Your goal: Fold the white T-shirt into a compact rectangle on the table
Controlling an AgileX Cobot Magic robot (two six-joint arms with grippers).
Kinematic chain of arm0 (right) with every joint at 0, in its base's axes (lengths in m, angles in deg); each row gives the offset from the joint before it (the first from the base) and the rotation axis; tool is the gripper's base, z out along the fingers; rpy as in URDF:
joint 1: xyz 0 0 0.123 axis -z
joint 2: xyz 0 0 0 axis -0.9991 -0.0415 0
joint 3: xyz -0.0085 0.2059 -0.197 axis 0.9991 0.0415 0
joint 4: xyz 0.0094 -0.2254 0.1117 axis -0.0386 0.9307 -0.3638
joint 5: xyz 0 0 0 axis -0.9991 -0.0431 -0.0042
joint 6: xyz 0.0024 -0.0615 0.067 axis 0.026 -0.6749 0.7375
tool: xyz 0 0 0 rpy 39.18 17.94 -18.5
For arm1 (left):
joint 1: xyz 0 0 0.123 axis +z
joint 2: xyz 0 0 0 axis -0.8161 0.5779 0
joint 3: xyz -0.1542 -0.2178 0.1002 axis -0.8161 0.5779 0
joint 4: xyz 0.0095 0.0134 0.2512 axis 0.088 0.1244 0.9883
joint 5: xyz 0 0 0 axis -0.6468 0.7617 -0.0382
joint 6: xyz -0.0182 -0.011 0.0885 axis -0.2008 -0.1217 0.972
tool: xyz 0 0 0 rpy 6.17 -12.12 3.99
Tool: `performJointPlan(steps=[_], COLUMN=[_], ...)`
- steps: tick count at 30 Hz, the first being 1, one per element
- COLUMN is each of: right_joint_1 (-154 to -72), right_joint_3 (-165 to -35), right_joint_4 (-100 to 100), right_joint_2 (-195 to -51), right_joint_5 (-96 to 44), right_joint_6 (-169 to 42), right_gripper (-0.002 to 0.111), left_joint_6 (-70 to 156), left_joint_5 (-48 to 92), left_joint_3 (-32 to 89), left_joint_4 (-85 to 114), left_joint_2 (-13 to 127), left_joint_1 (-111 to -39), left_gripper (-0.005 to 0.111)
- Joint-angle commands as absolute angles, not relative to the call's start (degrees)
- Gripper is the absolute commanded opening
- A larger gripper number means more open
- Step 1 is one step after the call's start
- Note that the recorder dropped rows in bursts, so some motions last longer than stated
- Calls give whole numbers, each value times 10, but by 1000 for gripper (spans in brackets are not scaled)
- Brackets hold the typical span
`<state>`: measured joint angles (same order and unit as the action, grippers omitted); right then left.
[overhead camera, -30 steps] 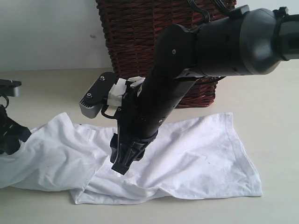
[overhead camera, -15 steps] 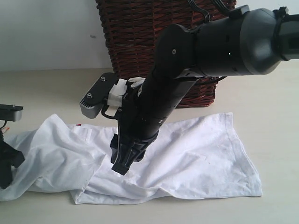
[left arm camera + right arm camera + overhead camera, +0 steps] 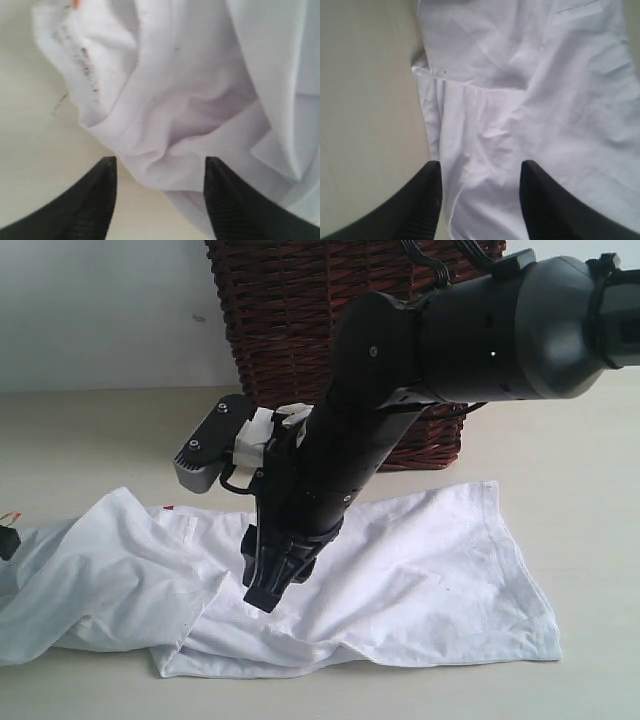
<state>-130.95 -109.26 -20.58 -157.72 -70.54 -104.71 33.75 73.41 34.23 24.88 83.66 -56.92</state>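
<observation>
Near the front edge of the table [image 3: 590,490] the white T-shirt [image 3: 420,570] seems only partly folded, left gripper [image 3: 159,165] and right gripper [image 3: 480,167] with fingers spread, empty

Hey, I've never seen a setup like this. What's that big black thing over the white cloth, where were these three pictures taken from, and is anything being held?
This is a robot with two arms. The wide picture comes from a camera standing off the robot. The black arm is its right one, ending in the two-fingered right end effector. The other two pictures come from cameras on the wrists, looking past the dark fingers. A white T-shirt lies rumpled and partly folded on the pale table, with a wicker basket behind it. The right and the left end effector both have their fingers apart over the cloth, and neither seems to grip anything.
</observation>
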Motion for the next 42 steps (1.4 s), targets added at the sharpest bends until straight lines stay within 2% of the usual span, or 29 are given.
performJointPlan(steps=[1,8,13,23,28,33,42], right_joint_1=[-1308,-1308,-1308,-1308,-1308,-1308,-1308], right_joint_3=[-1093,-1093,-1093,-1093,-1093,-1093,-1093], right_joint_4=[-173,-78,-63,-64,-64,-67,-67], right_joint_2=[-1537,-1409,-1310,-1223,-1225,-1233,-1238], right_joint_5=[-699,-705,-719,-723,-723,-721,-723], right_joint_6=[-999,-876,-848,-848,-848,-849,-852], right_gripper=[48,48,48,48,48,48,48], left_joint_6=[298,453,572,573,581,590,687], left_joint_5=[720,674,679,702,740,697,769], left_joint_3=[339,336,324,295,244,241,249], left_joint_4=[242,38,-89,-36,-11,19,-87], left_joint_2=[838,887,936,1011,995,976,1034], left_joint_1=[-505,-399,-364,-363,-363,-363,-363], left_gripper=[59,59,59,59,59,60,60])
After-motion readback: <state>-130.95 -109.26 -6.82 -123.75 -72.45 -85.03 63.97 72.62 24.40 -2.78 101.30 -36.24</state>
